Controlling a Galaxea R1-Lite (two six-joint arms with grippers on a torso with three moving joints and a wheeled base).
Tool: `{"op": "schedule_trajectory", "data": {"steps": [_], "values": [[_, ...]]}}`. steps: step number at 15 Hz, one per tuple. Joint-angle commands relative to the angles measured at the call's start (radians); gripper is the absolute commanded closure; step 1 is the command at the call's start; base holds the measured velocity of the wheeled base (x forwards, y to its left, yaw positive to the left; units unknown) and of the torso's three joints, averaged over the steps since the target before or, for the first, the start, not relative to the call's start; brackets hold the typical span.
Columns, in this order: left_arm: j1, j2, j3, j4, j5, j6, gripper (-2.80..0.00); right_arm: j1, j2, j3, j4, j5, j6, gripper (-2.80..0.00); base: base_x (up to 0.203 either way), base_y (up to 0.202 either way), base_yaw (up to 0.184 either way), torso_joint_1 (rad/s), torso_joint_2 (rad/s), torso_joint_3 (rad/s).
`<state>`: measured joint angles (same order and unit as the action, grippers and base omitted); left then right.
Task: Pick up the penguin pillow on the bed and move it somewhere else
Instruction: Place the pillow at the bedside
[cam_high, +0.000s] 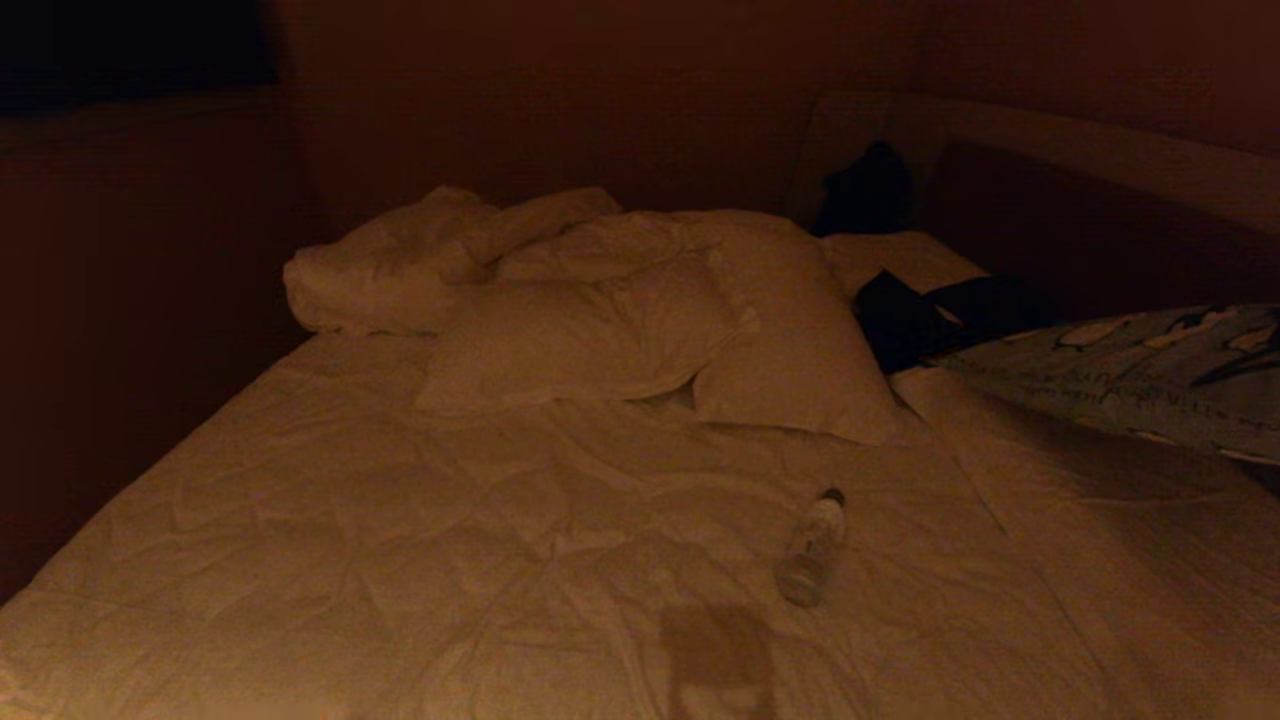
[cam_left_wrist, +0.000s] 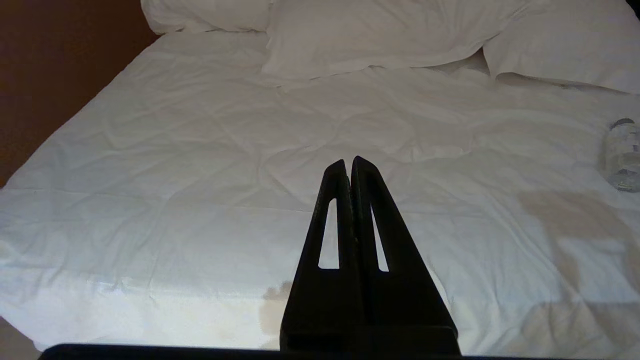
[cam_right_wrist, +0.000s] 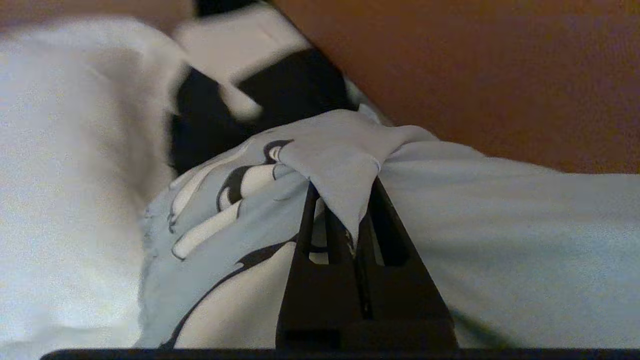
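Note:
The penguin pillow (cam_high: 1150, 375), pale grey-blue with black-and-white penguins, hangs lifted over the right side of the bed (cam_high: 400, 540), running out of the head view at the right. In the right wrist view the pillow (cam_right_wrist: 500, 225) fills much of the frame, and my right gripper (cam_right_wrist: 348, 200) is shut on a pinched fold of its cloth, which drapes over the fingertips. The right gripper itself is outside the head view. My left gripper (cam_left_wrist: 349, 165) is shut, holds nothing, and hovers above the white duvet (cam_left_wrist: 200, 165) near the bed's front.
Two plain white pillows (cam_high: 640, 320) and a bunched duvet (cam_high: 400, 270) lie at the head of the bed. A clear plastic bottle (cam_high: 812, 545) lies on the duvet. Dark clothing (cam_high: 930, 310) sits beside the penguin pillow. A headboard (cam_high: 1100, 150) and a wall bound the right.

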<state>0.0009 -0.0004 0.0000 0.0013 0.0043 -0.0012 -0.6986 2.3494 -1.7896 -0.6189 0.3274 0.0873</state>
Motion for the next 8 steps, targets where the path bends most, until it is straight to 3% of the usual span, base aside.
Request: {"op": "schedule_trajectory", "data": {"steps": [1, 8], "values": [[0.001, 0.000, 0.000, 0.000, 0.000, 0.000, 0.00, -0.012, 0.070, -0.011, -0.006, 0.001, -0.036, 0.00, 0.000, 0.000, 0.000, 0.000, 0.00, 0.000], [0.000, 0.000, 0.000, 0.000, 0.000, 0.000, 0.00, -0.013, 0.129, 0.007, -0.053, -0.043, -0.049, 0.00, 0.000, 0.000, 0.000, 0.000, 0.00, 0.000]]}}
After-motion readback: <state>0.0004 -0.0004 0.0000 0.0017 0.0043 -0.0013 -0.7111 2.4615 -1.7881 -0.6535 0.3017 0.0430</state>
